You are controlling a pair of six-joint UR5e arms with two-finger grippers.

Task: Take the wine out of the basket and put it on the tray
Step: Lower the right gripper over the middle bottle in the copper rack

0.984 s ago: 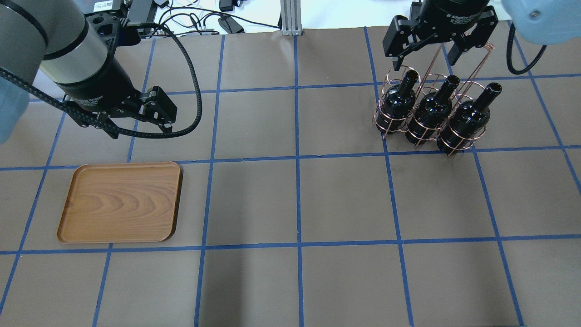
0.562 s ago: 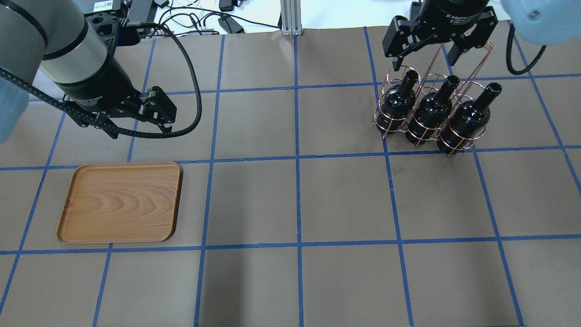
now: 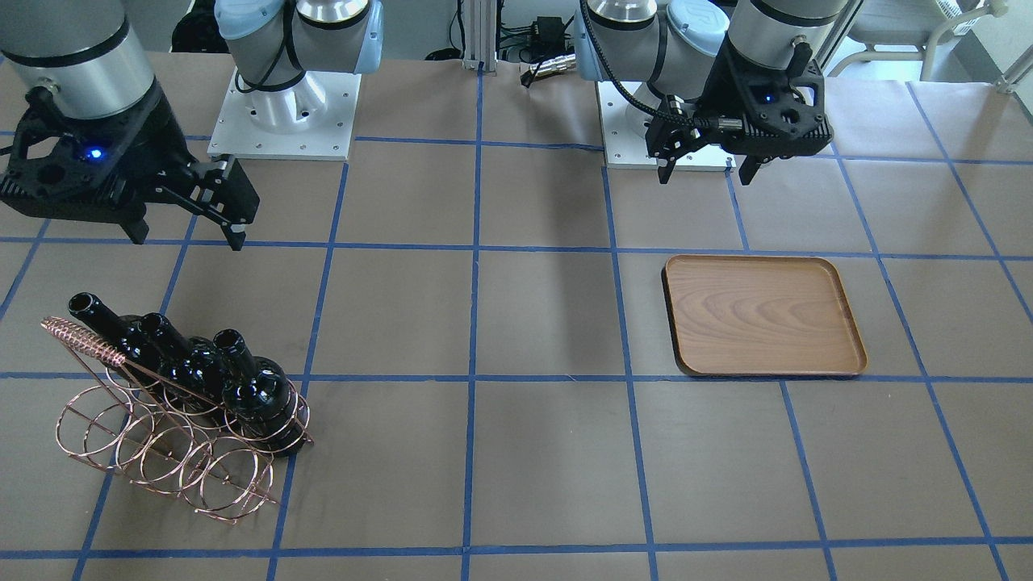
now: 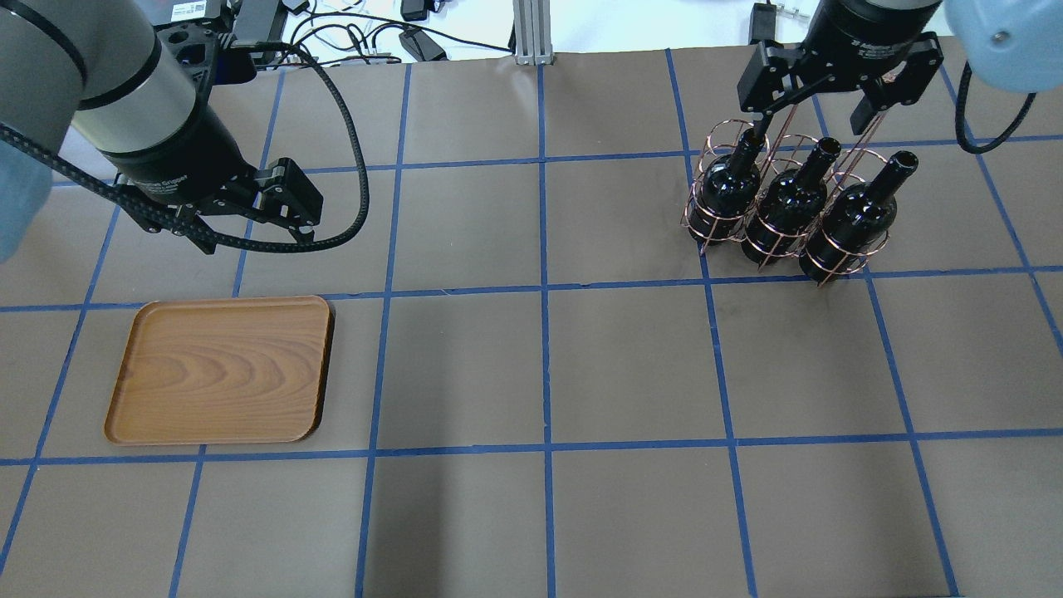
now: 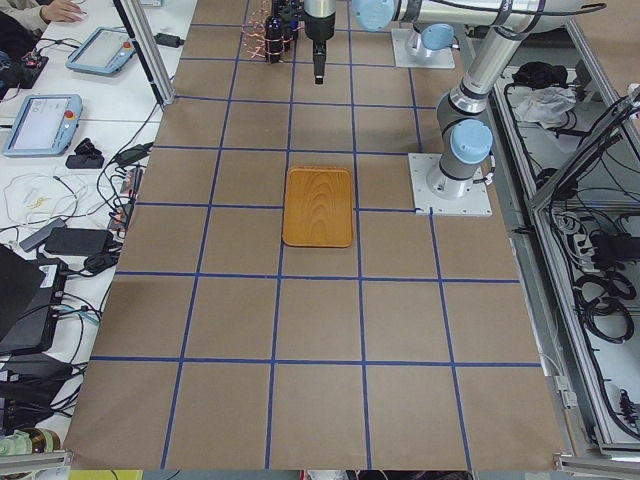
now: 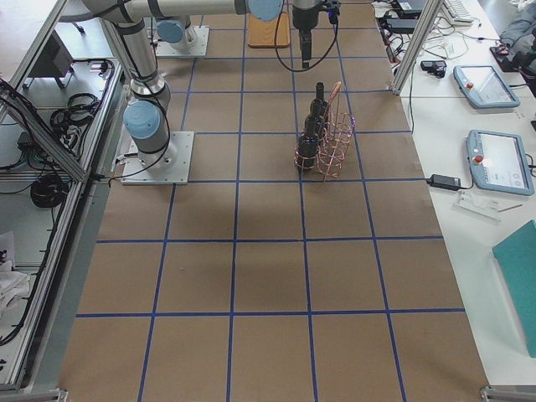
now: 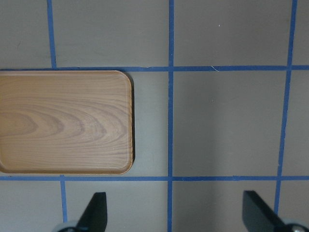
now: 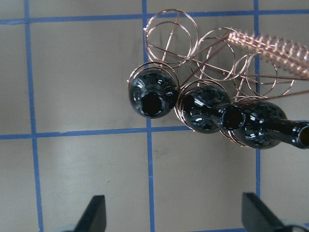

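While three bottles [image 4: 793, 195] stand upright, necks up, in the wire basket [image 8: 270, 47] on the right half of the tabletop [image 4: 540, 365], toward the edge far from the robot, the right claw [image 4: 807, 133] hangs above them, its fingers spread wide and gripping nothing. Seen from the wrist, the end bottle [image 8: 153, 94] nearest the tabletop's middle shows its open mouth, a little off the claw's centre line. Its long axis runs vertical, in line with the claw, so I judge that a small sideways shift and a straight descent onto the neck come next. The left claw [image 7: 176, 215], also wide and empty, waits near the tray [image 4: 220, 370] toward the left end; the right arm is far nearer.
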